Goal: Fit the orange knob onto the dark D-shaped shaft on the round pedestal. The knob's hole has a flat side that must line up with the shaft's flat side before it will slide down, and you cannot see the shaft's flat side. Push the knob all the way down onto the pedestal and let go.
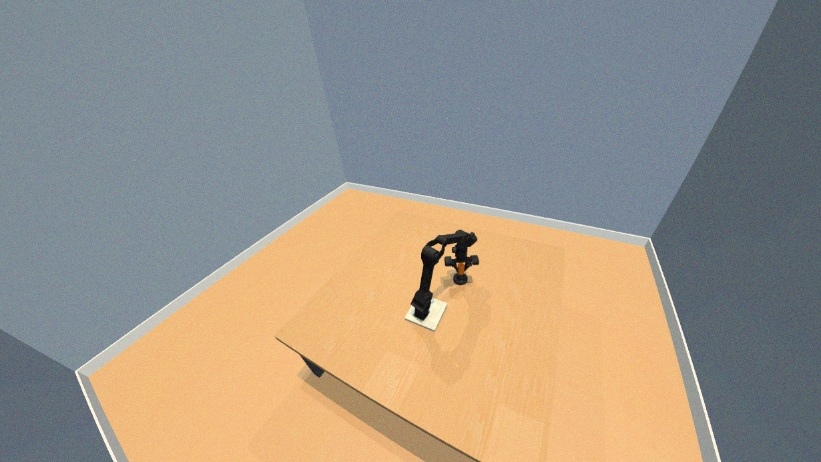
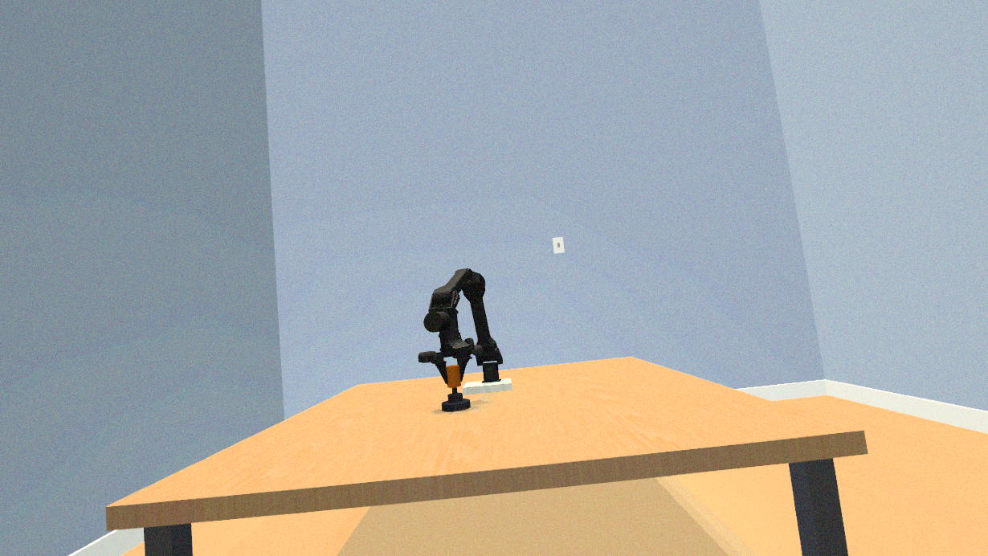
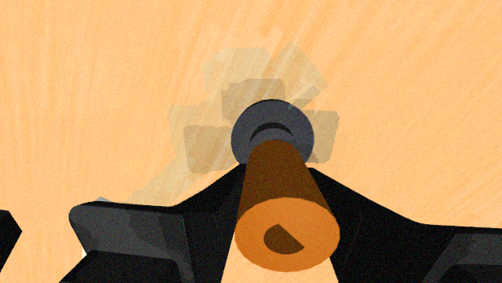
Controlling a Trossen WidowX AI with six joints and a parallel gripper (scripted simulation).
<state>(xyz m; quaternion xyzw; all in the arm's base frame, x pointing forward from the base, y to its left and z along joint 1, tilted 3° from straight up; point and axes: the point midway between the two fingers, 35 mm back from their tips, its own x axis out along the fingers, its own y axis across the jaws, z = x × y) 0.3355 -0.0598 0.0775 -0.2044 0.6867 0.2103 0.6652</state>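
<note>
The orange knob (image 1: pixel 460 268) (image 2: pixel 453 376) (image 3: pixel 286 180) is upright between the fingers of my gripper (image 1: pixel 460 270) (image 2: pixel 454 380) (image 3: pixel 280 176), which is shut on it. In the wrist view the D-shaped hole shows in its top face, with the flat side at the upper right. The dark round pedestal (image 1: pixel 460 280) (image 2: pixel 455 405) (image 3: pixel 271 110) stands on the table directly under the knob. In the exterior view a short length of the dark shaft (image 2: pixel 454 390) shows between knob and pedestal. The shaft's top and its flat side are hidden.
The arm's white base plate (image 1: pixel 434 319) (image 2: pixel 487 386) lies on the wooden table (image 1: pixel 356 321) (image 2: pixel 553 435), behind the pedestal in the exterior view. The table's front edge (image 2: pixel 483 479) runs across the bottom of that view. Shadows of the arm lie around the pedestal.
</note>
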